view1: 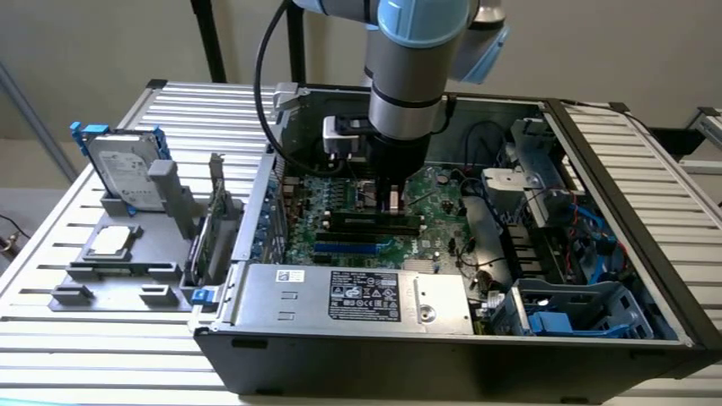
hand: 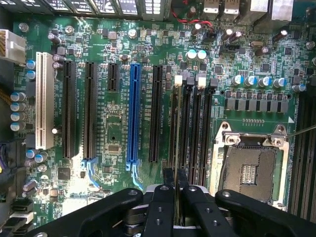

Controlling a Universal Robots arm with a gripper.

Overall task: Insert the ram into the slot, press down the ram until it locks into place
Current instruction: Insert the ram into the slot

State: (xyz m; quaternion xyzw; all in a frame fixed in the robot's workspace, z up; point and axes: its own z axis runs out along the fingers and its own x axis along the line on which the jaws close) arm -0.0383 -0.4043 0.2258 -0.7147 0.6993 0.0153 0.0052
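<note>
The slatted metal table (view1: 79, 355) carries an open computer case (view1: 451, 359) lying on its side. A grey fixture (view1: 113, 275) near the table's edge at the exterior view's left props a hard drive (view1: 118, 169) upright. Inside the case, the power supply (view1: 350, 296) sits along the near wall, and the green motherboard (hand: 118, 128) covers the floor behind it. My arm reaches down into the case over the middle of that board.

On the board, the empty processor socket (hand: 252, 168) lies just beside the bank of black memory sockets, and the blue slot (hand: 132, 113) runs parallel to them, with one black slot between. The slot (hand: 179, 80) is the outermost of the bank, on the blue slot's side; its white end clip shows.

The ram (hand: 177, 131) is seen edge-on as a thin green strip lined up along that socket. I cannot tell whether its lower edge has entered.

My gripper (hand: 175, 174) is drawn narrow, its fingertips (hand: 168, 174) pinching the ram near its middle.
</note>
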